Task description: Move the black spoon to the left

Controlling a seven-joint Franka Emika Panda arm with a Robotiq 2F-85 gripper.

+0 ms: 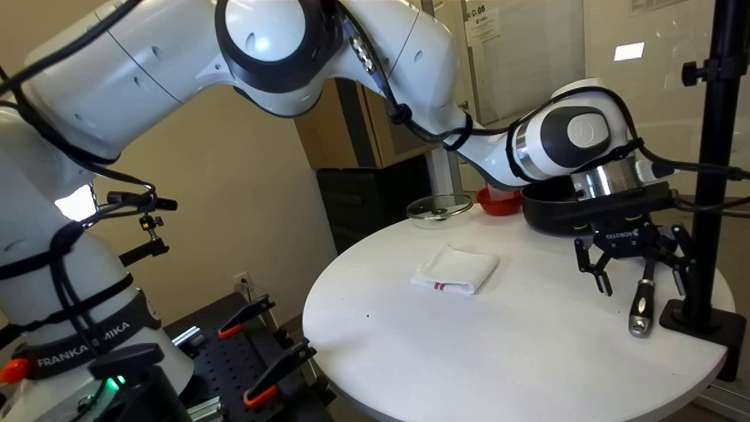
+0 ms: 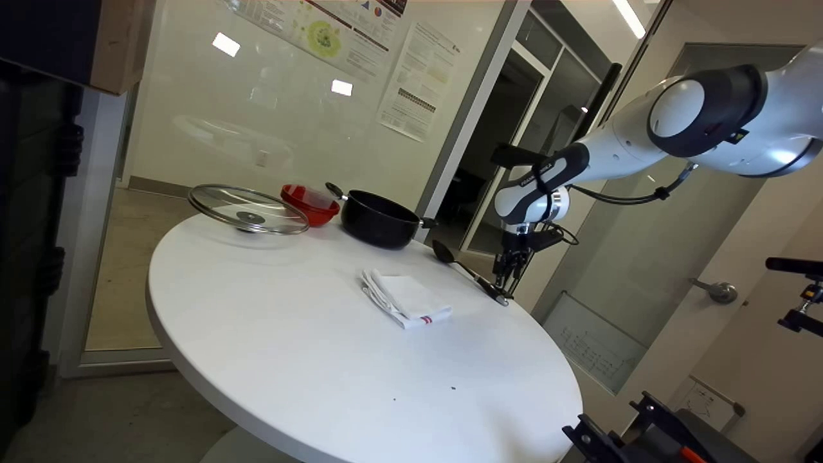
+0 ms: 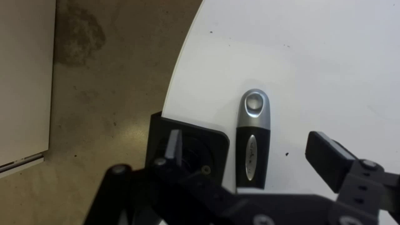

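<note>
1. As we look down from the wrist view, the black spoon [image 3: 253, 137] shows its handle end, a black grip with a rounded silver tip, lying on a round white table [image 3: 328, 68] near the edge.
2. We find the gripper [image 1: 643, 290] with its two fingers spread wide; seen from above, the handle lies between them, apart from both.
3. Just beside the handle, across a narrow gap, we see the square black base of a pole stand [image 1: 718, 117] at the table's edge.
4. In an exterior view we see nearly the whole spoon, its round black bowl pointing toward a black two-handled pot [image 2: 379, 225]. The pot is uncovered; we see its dark inner wall, but its bottom is hidden.
5. Beside the pot sits a red bowl [image 2: 315, 215]. Something pale and translucent [image 1: 504, 194] shows at its rim; we cannot tell whether it is inside.
6. Next to the red bowl, a clear glass lid [image 2: 249, 217] with a dark knob rests tilted on the table.
7. Nearer the table's middle, we find a folded white towel [image 2: 411, 297] with small red stripes.
</note>
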